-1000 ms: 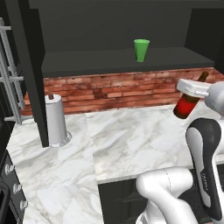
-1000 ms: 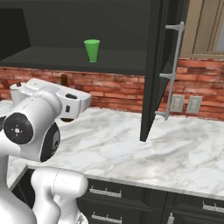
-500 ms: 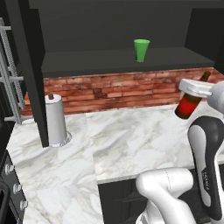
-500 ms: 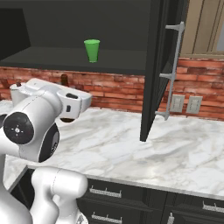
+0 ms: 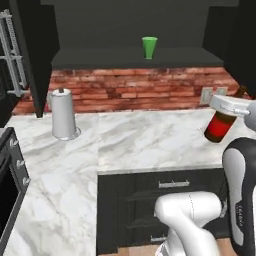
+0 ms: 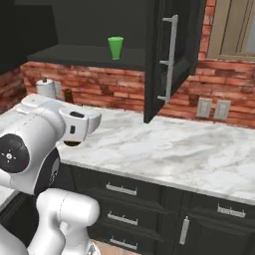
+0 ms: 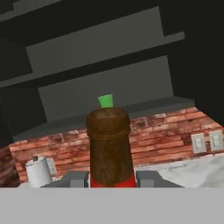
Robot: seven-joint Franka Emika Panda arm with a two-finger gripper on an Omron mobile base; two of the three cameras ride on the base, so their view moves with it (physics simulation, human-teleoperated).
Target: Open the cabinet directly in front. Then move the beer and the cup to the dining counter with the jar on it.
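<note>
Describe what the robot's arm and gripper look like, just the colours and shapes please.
The arm is glossy white, built from rounded, bulbous segments with dark grey to black bands and round caps at the joints, one link bearing small dark lettering. The gripper ends in two small, blocky dark grey fingertips. No loose cables show.

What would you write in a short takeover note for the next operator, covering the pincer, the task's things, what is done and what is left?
Pincer: shut on the beer, held tilted above the marble worktop.
Cabinet: doors open.
Cup: upright on the cabinet shelf, untouched.
Done: cabinet opened, beer taken out.
Left: carry the beer to the dining counter with the jar, then come back for the cup.
</note>
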